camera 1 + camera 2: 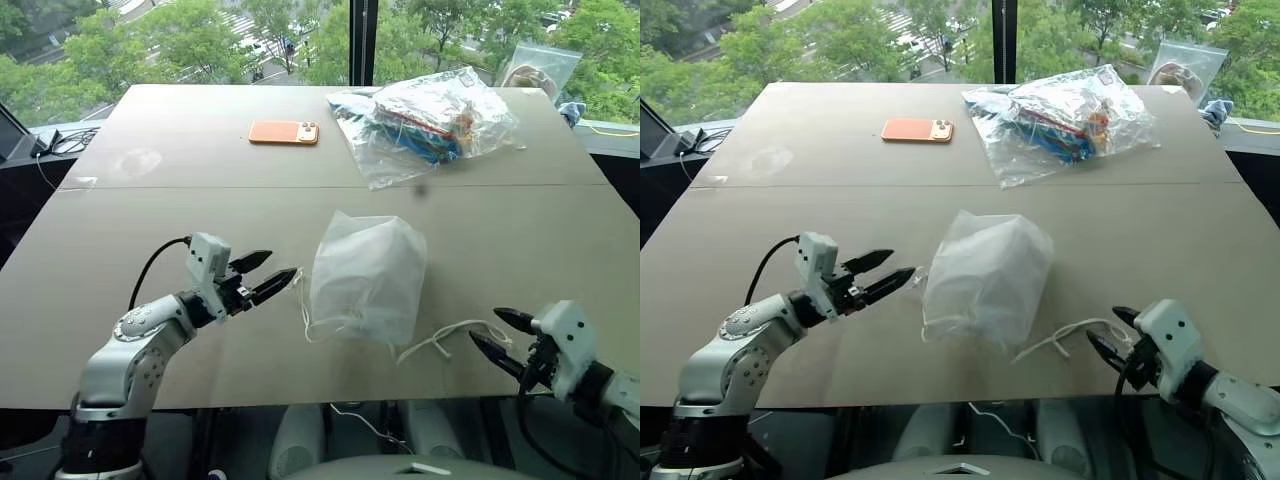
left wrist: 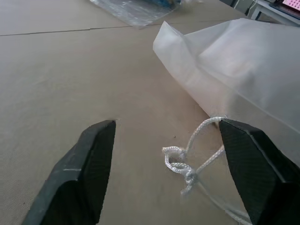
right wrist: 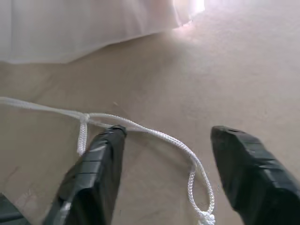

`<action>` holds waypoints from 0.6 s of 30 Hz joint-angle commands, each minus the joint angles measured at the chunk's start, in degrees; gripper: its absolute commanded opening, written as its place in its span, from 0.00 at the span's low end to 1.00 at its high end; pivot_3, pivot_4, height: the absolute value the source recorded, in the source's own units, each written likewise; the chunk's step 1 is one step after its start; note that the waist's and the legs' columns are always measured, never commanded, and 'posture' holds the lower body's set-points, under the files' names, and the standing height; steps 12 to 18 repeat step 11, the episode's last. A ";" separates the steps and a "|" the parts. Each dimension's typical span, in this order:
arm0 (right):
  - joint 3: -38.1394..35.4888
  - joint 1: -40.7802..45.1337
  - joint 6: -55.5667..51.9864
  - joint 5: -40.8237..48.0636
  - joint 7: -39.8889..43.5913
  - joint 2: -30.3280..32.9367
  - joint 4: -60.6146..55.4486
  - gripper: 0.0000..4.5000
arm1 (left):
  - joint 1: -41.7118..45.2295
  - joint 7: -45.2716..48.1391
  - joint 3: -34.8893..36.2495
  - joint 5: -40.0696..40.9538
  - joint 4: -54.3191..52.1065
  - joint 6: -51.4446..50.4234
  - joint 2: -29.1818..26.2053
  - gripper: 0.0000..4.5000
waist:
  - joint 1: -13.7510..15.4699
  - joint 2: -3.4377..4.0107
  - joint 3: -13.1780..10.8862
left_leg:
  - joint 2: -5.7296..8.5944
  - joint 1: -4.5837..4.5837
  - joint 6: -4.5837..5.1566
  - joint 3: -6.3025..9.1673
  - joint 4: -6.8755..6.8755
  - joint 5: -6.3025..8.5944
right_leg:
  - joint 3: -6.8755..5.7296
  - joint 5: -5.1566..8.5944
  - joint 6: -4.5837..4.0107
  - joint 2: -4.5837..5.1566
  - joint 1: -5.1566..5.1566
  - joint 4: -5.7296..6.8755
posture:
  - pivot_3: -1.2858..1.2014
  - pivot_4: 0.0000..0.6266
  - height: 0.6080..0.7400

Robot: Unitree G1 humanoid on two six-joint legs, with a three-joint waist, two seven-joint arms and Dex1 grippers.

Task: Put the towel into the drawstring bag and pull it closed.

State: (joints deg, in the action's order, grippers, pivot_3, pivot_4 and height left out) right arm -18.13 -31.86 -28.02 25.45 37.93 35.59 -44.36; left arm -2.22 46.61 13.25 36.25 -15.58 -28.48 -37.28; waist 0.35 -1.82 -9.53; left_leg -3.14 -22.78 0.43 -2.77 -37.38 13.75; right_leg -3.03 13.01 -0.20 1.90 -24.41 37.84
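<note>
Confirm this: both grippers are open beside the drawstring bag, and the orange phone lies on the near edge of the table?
Not quite. The phone lies toward the far side of the table, as the left eye view shows. Left gripper and right gripper are open beside the drawstring bag.

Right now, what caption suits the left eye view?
Both open grippers, left gripper and right gripper, flank the drawstring bag on the table.

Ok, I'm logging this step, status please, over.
Left end effector open, empty, beside the drawstring bag. Right end effector open, by the cord on the table. Nothing in the way.
</note>
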 commanded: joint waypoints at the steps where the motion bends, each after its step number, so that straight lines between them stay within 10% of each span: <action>1: -6.65 -1.94 3.22 3.56 2.63 -0.23 -2.95 0.99 | -3.46 2.66 4.24 1.19 -2.74 1.36 -1.92 1.00 | 0.11 0.02 0.01 | 0.00 0.00 -0.01 -0.01 0.01 0.10 | 0.03 0.06 0.06 -0.01 -0.01 0.00 | 0.52 0.24 1.00; 18: -18.47 -9.42 12.74 1.12 9.45 0.09 -1.86 0.99 | -10.92 1.93 9.22 1.79 -8.29 1.61 -1.54 1.00 | 0.60 -0.03 0.02 | 0.00 -0.06 0.06 -0.01 -0.01 0.49 | -0.01 0.46 0.02 0.04 -0.02 -0.09 | 0.52 0.24 1.00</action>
